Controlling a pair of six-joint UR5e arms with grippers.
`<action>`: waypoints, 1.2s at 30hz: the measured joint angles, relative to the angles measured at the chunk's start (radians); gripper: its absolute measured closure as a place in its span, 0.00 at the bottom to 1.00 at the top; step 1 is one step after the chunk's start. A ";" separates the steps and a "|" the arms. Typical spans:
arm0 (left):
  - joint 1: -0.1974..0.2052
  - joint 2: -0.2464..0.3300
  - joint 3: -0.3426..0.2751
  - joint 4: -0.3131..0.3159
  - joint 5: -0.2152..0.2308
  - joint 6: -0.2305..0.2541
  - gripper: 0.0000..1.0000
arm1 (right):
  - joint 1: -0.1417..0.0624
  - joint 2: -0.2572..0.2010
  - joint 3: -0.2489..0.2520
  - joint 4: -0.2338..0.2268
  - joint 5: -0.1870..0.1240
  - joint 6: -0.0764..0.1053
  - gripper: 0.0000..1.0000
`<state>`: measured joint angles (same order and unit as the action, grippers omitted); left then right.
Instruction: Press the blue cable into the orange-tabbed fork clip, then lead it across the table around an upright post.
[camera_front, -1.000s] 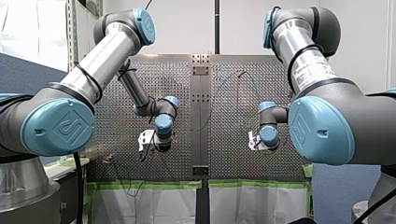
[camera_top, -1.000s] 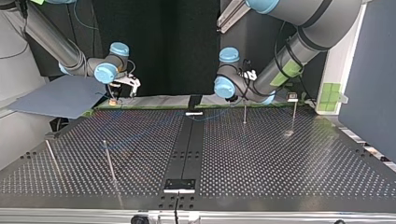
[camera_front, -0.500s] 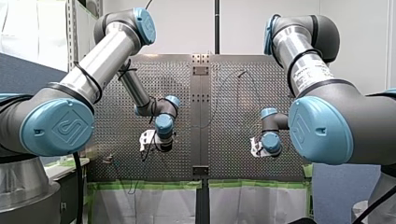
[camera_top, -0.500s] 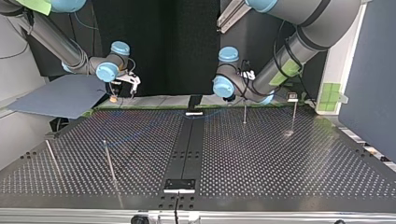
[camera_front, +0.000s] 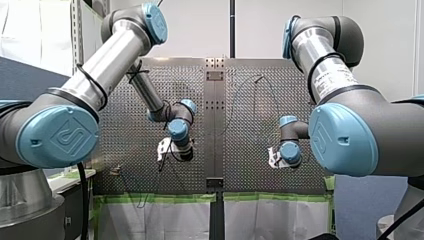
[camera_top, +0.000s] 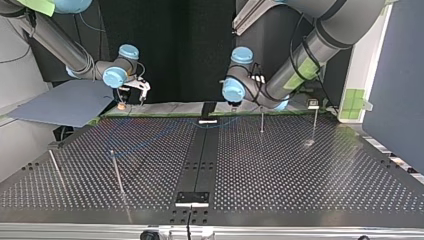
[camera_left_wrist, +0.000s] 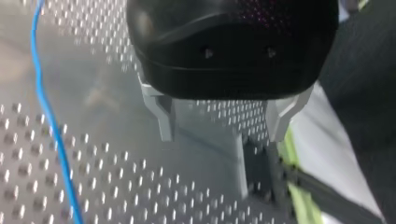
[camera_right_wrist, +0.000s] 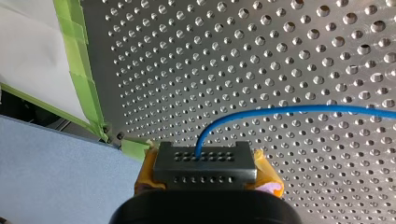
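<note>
Blue cable (camera_right_wrist: 289, 109) is lying slack across the bench's (camera_top: 300, 175) dark middle strip (camera_top: 200, 160), my right hand (camera_right_wrist: 205, 159) pinching it between yellow pads, while my left hand (camera_left_wrist: 223, 135), spread and empty, is sliding toward that strip, probably nearing the cable for a second grasp.

My left arm (camera_front: 107, 65), at the front view's left, is a silver metal tube between dark grey joints with round sky-blue caps (camera_front: 59, 136), the nearest embossed with a square logo; a thin black cable (camera_front: 95, 82) loops around it. My right arm (camera_front: 325, 65), at the right, matches and carries a white printed label (camera_front: 336, 80). My left gripper (camera_left_wrist: 220, 137) has a glossy black housing and grey metal fingers (camera_left_wrist: 164, 119); my right gripper (camera_right_wrist: 205, 161) shows yellow-orange pads (camera_right_wrist: 145, 175).
</note>
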<state>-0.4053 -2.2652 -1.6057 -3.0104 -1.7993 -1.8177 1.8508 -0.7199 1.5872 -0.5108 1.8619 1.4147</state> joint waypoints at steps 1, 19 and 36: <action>-0.004 0.006 0.000 -0.008 0.009 -0.001 0.05 | 0.000 0.000 0.000 0.000 0.000 0.000 1.00; -0.100 0.161 0.000 -0.104 0.169 -0.026 0.02 | 0.000 0.000 0.000 0.000 -0.001 0.000 1.00; -0.149 0.322 0.033 -0.018 0.274 -0.183 0.02 | 0.000 0.000 0.000 0.000 -0.003 0.000 1.00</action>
<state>-0.5545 -1.9436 -1.5726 -3.0283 -1.5249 -2.0010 1.8507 -0.7198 1.5873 -0.5111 1.8588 1.4146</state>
